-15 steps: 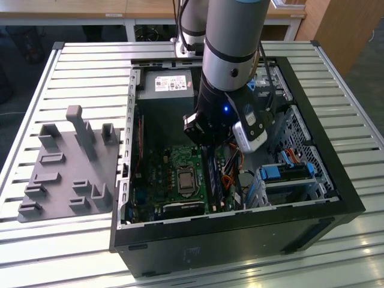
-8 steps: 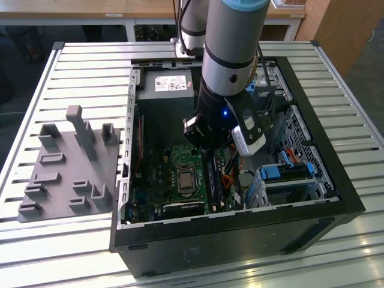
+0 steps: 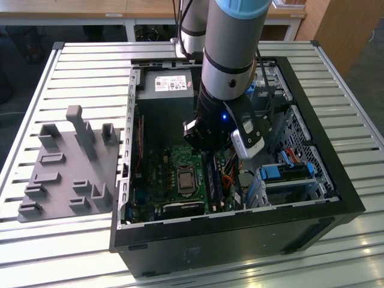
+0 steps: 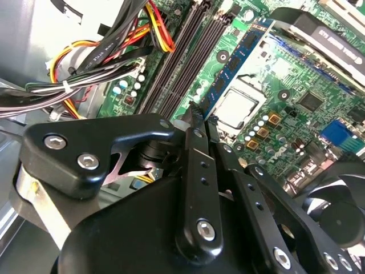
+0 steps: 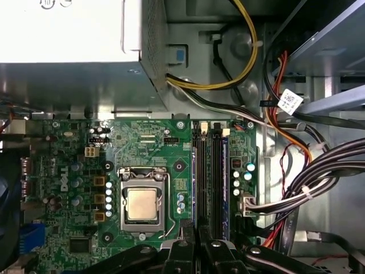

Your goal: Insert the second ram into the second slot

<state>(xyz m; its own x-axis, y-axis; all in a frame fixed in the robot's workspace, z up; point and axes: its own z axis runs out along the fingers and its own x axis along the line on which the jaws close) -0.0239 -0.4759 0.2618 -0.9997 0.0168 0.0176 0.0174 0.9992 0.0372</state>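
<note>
**Position of the part.** The second ram (image 4: 236, 60), a blue stick carrying dark chips, stands on edge on the CPU-socket (image 4: 239, 108) side of the bank of black memory slots (image 4: 177, 65). It runs parallel to the slots. Its visible half extends away from the gripper (image 4: 203, 117), and the other half is hidden behind the gripper body. The views do not show which slot it sits over, or whether its lower edge is fully home.

**End effector.** The fingers (image 4: 194, 165) are drawn close together and the stick emerges from between their tips. They read as pinching its top edge near mid-length.

**Surroundings.** The cable bundle (image 4: 97, 68) lies on the side of the slot bank away from the CPU socket, near the slots but apart from the stick. In the exterior view the arm (image 3: 231, 54) reaches down into the open computer case (image 3: 336, 180). Its wrist is just beside the CPU socket, toward the exterior view's right.

**Execution notes (judgement).**
1. Hold the stick upright and parallel to the slot. Any lean toward the CPU socket is likely to bind an edge.
2. Apply force straight down so that both ends sink equally. A mid-length grip favours this.
3. Treat the end latches as unverified, since their state cannot be read here.
4. Keep the cable bundle off the slot bank, because a stray lead under the stick would block seating.
</note>
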